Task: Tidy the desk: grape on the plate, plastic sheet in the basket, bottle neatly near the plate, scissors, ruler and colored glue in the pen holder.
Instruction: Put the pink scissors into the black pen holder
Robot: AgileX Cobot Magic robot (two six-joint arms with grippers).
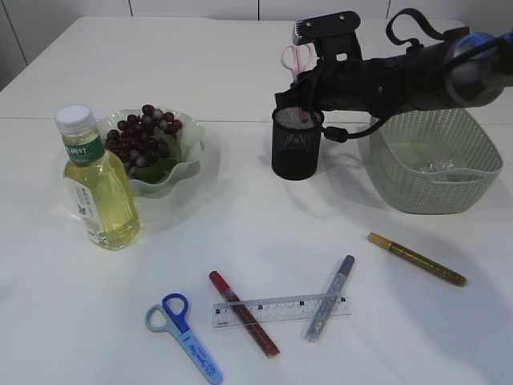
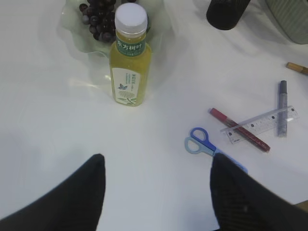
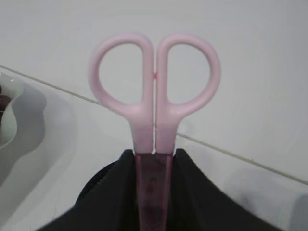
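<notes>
Pink scissors (image 3: pixel 154 96) are being held by right fingers (image 3: pixel 192 192) above pen holder (image 1: pixel 296 144); left fingers (image 2: pixel 77 192) spread wide; bottle (image 2: pixel 130 62) label reading 东方树叶.

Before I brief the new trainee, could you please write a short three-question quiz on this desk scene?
1. True or false: the right end effector holds the pink scissors above the pen holder.
2. Which lies across the ruler? A) the blue scissors B) the red glue pen and the silver glue pen C) the gold glue pen
3. What fills the plate?

Key: 1 true; 2 B; 3 grapes.
</notes>
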